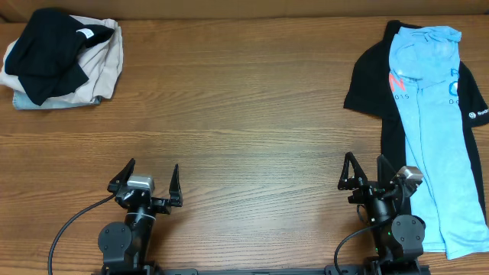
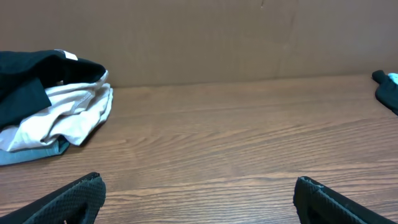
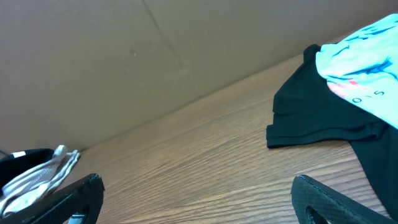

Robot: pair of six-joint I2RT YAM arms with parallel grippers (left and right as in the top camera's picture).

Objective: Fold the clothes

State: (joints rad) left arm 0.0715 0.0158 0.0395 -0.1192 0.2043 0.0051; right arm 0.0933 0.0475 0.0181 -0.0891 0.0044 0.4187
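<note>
- The left hand [image 1: 153,172] is raised at the near edge of the counter [image 1: 244,107], on the left side. Its two fingers are wide apart and hold nothing.
- The right hand [image 1: 365,164] sits at the near edge on the right side. Its fingers are wide apart too, and they are empty.
- The black polo [image 1: 370,80] lies spread out flat at the far right of the counter.
- The light-blue T-shirt [image 1: 432,130] lies on top of the polo, stretched long from far to near. It has red and blue letters.
- The right hand's fingers are over bare wood, just beside the shirts.
- A pile of beige and black clothes [image 1: 61,57] sits in the far left corner, well apart from both hands.
</note>
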